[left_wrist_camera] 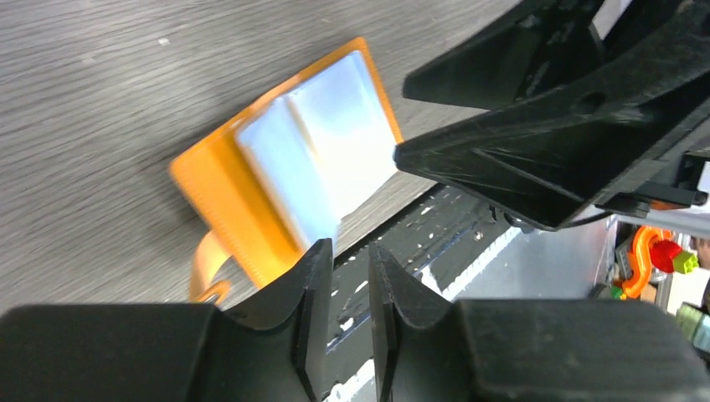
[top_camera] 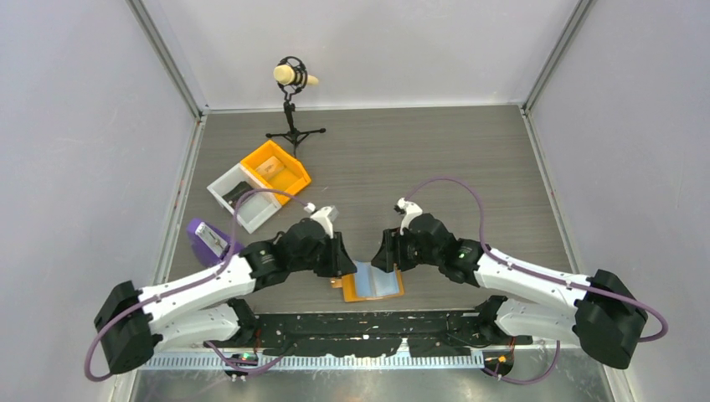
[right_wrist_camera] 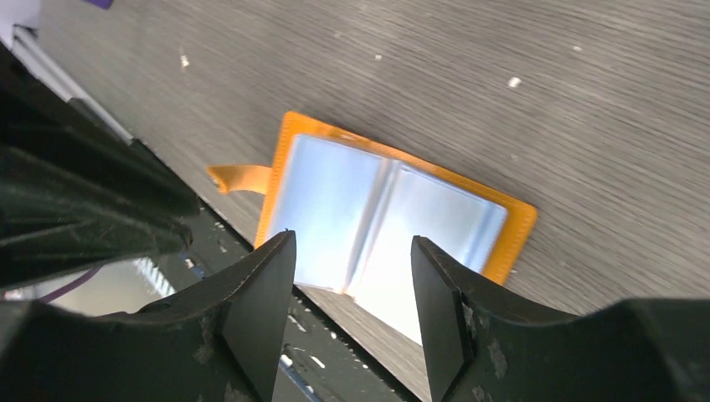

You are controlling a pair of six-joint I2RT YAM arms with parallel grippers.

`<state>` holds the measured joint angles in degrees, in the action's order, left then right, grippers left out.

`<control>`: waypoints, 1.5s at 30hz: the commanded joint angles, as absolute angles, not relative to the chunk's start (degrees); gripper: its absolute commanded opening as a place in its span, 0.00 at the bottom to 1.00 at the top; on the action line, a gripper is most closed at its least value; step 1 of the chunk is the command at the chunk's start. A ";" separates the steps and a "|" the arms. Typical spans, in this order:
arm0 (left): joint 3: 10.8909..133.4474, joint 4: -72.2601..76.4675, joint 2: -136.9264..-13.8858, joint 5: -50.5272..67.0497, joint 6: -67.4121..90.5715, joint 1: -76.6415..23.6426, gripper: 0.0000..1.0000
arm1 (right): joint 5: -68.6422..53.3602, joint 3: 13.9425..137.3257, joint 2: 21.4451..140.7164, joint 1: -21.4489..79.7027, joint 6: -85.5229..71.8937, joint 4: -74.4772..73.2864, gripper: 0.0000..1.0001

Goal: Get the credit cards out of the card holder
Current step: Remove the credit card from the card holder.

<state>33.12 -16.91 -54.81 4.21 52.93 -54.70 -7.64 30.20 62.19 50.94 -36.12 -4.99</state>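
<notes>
The card holder (top_camera: 377,285) lies open and flat on the desk (top_camera: 402,159), low in the centre of the overhead view. Its pale blue-grey pockets face up inside an orange rim. My left pincer (top_camera: 343,261) hangs by its left edge, fingers parted by a narrow gap, grasping nothing. My right pincer (top_camera: 385,251) hangs by its upper right side, released wider and also empty.

Card holder (top_camera: 373,283): orange rim, pale blue-grey panels. Worktop (top_camera: 435,151): dark grey, wood-grain streaks. Far bin (top_camera: 293,178): orange. Near bin (top_camera: 261,215): white. Left claw (left_wrist_camera: 347,268), right claw (right_wrist_camera: 352,251): black.
</notes>
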 commanded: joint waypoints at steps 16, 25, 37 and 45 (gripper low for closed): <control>28.65 -0.36 -71.17 8.22 54.87 -55.57 0.10 | -7.13 24.87 64.47 49.39 -37.14 -2.47 0.58; 25.70 5.05 -75.25 9.45 55.54 -55.59 0.10 | -8.61 24.18 67.65 49.39 -37.53 1.03 0.56; 24.38 5.81 -75.04 9.32 55.44 -55.63 0.10 | -9.07 24.84 66.03 49.44 -37.68 0.63 0.50; 23.81 6.26 -74.97 9.18 55.63 -55.63 0.10 | -9.64 25.99 62.45 49.68 -37.05 -2.02 0.43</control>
